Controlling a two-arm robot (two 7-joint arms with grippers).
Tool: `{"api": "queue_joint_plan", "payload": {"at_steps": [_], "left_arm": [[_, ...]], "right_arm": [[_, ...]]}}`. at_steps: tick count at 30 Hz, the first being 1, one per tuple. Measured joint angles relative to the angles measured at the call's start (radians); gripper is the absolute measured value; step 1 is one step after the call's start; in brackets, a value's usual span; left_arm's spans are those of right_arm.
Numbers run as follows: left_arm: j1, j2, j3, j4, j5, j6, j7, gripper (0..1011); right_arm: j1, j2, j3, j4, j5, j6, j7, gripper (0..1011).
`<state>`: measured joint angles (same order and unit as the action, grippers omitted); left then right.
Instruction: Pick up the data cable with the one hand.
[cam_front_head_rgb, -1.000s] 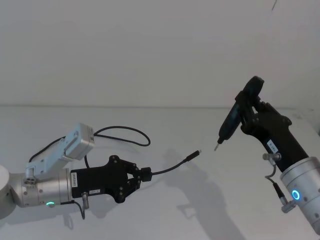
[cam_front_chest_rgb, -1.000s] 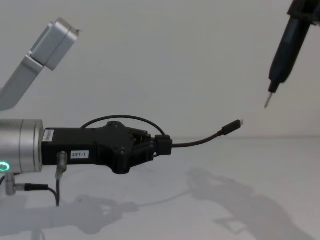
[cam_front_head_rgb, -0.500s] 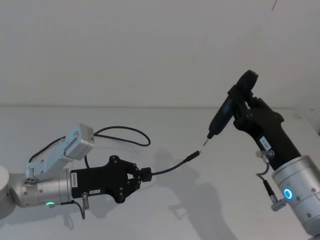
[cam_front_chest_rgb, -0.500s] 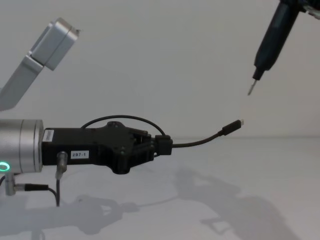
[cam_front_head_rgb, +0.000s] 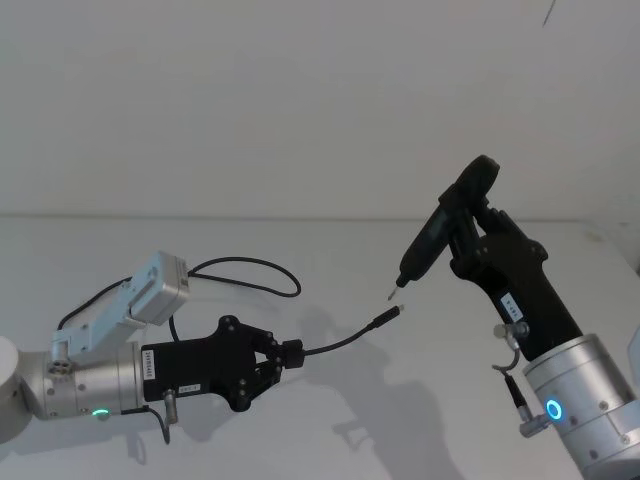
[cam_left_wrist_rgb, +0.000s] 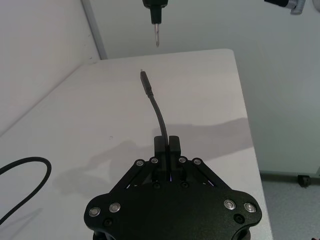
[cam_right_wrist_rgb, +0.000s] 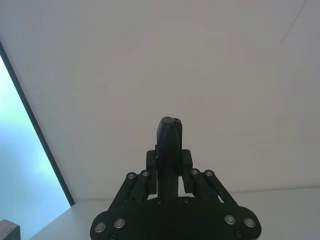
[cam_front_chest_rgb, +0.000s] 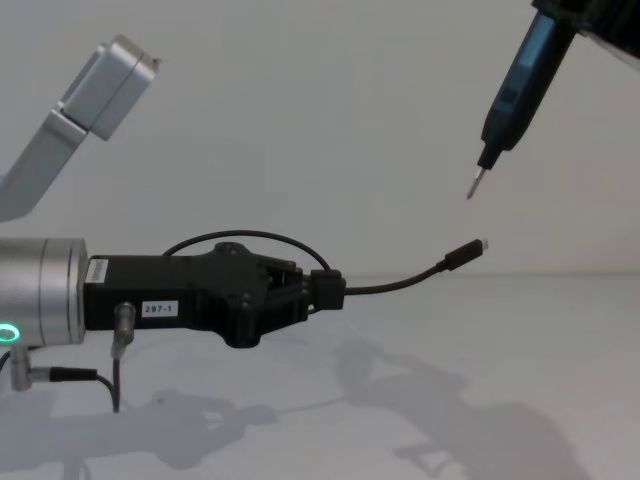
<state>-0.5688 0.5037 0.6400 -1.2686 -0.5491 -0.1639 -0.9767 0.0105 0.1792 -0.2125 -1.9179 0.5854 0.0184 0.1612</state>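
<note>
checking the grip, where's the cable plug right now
In the head view the data cable sticks out from the shut left pincer; its plug hangs mid-table, just below the right pincer's tool tip.

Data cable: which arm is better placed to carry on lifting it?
Left. The left claw is shut on the data cable, its plug end raised off the table. The right claw is occupied with a pen-like tool.
</note>
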Motion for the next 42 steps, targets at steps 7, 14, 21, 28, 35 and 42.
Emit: {"api": "queue_joint_plan", "payload": {"at_steps": [7,14,21,28,35,42], "left_arm": [[0.0,0.0,0.0,0.0,0.0,0.0,0.0,41],[0.0,0.0,0.0,0.0,0.0,0.0,0.0,40],[0.0,0.0,0.0,0.0,0.0,0.0,0.0,40],[0.0,0.0,0.0,0.0,0.0,0.0,0.0,40],[0.0,0.0,0.0,0.0,0.0,0.0,0.0,41],[0.0,0.0,0.0,0.0,0.0,0.0,0.0,41]], "right_arm": [[0.004,-0.001,-0.005,0.045,-0.003,-0.057,0.025,279],[0.016,-0.005,-0.003,0.099,-0.02,-0.108,0.043,279],[0.027,-0.009,0.001,0.139,-0.037,-0.138,0.05,279],[0.037,-0.014,0.004,0.174,-0.052,-0.157,0.055,279],[0.042,-0.019,0.008,0.194,-0.062,-0.165,0.059,279],[0.045,-0.024,0.013,0.203,-0.066,-0.167,0.062,279]]}}
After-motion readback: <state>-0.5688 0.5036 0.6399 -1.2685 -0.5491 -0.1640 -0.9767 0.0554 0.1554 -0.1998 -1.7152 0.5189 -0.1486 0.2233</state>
